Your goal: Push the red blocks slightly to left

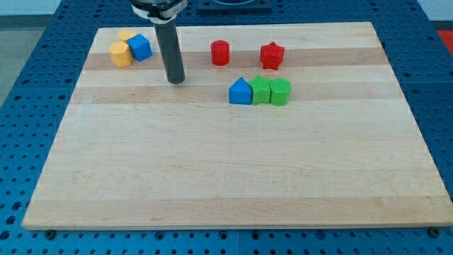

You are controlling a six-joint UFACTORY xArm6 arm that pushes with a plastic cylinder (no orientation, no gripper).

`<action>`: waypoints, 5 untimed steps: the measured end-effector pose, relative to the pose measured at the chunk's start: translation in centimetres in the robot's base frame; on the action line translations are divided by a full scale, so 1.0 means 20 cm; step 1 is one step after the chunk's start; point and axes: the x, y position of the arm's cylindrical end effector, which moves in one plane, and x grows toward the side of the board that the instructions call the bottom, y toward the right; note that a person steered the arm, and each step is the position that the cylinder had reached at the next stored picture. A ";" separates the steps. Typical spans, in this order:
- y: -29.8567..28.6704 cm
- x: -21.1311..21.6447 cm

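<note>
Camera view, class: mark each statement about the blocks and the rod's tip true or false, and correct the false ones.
1. My tip touches the red cylinder. False: it stands apart, to the cylinder's left in the view.
2. The red star lies to the view's right of the red cylinder. True.
3. The blue house-shaped block sits at the view's right end of its row. False: it is at the left end, with the two green blocks to its right.
4. A blue cube sits against yellow blocks near the view's top left. True.
</note>
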 end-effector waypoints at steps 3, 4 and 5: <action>0.08 -0.48; 0.29 -0.70; 0.50 -0.78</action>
